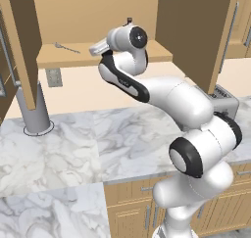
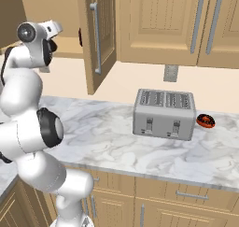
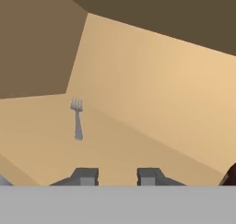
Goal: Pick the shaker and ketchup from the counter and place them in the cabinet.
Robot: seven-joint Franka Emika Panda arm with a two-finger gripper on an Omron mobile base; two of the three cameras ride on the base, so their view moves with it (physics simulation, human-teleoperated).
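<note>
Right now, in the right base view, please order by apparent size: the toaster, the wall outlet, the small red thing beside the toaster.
1. toaster
2. wall outlet
3. red thing, though these last two look nearly alike.

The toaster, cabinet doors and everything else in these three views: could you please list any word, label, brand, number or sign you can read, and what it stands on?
None can be read. The toaster, the cabinet doors, the wall outlet and the marble counter bear no lettering, numbers or signs; the fork on the shelf is plain too.
</note>
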